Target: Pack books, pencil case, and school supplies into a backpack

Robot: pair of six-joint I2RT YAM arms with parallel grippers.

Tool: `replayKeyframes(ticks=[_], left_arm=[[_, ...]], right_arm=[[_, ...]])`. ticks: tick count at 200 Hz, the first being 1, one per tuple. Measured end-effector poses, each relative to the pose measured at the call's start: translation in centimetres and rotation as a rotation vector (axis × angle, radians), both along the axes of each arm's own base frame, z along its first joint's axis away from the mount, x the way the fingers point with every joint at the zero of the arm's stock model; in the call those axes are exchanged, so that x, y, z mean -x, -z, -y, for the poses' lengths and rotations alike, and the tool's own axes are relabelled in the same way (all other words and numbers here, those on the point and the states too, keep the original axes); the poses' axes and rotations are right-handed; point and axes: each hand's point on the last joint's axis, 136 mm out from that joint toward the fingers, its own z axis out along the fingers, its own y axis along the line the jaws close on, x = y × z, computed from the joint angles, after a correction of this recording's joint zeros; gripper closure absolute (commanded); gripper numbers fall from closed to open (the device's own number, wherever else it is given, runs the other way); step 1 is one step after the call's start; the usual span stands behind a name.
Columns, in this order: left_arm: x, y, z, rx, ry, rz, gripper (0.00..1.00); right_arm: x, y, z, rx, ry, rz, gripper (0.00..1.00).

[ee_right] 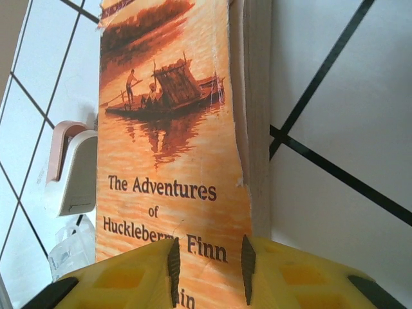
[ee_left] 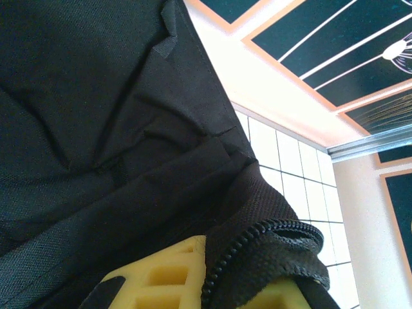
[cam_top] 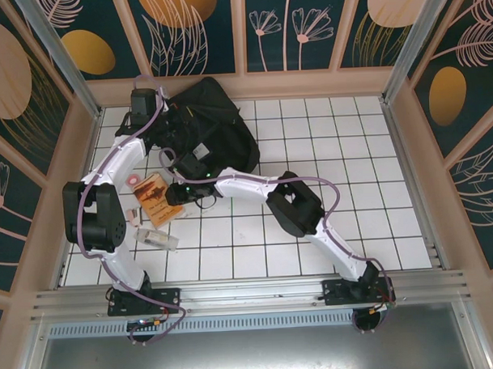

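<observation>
Left jaws clamped on backpack, right jaws narrow over the book.

My left gripper (ee_left: pixel 235 280) pinches the backpack (cam_top: pixel 208 125): its zippered edge runs between my yellow fingers (ee_left: pixel 167 270). My right gripper (ee_right: pixel 210 264) is down to a narrow slit at the title end of the book (ee_right: pixel 167 161). The cover shows through the gap with a tip on either side of it, and I can't tell if I touch it. The book lies flat on the tiled table (cam_top: pixel 329 222). The backpack is just beyond the book. A pink box (ee_right: pixel 74 167) and a clear tube (ee_right: pixel 71 248) are just beside the book, on the side away from my right arm.
</observation>
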Motion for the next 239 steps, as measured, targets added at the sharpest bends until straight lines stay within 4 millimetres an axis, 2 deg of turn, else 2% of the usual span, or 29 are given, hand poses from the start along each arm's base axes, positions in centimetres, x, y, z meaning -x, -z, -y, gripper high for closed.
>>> replayKeyframes(ticks=[70,94,139,167,204,239], left_arm=[[0.0,0.0,0.0,0.000,0.000,0.000,1.00],[-0.7,-0.2,0.0,0.048,0.010,-0.007,1.00],[-2.5,1.8,-1.9,0.173,-0.026,-0.064,1.00],[-2.7,1.7,-2.8,0.236,-0.038,-0.069,1.00],[-2.6,1.7,-2.7,0.277,-0.029,-0.072,1.00],[-2.6,1.7,-2.7,0.284,-0.027,-0.069,1.00]], right_arm=[[-0.1,0.3,0.2,0.000,0.007,0.010,0.65],[0.1,0.3,0.7,-0.012,0.010,0.022,0.64],[0.0,0.3,1.0,-0.018,0.021,0.040,0.63],[-0.1,0.1,0.9,-0.022,0.025,0.045,0.58],[-0.2,-0.2,1.0,-0.028,0.029,0.053,0.55],[-0.2,-0.5,1.9,-0.016,0.044,0.060,0.55]])
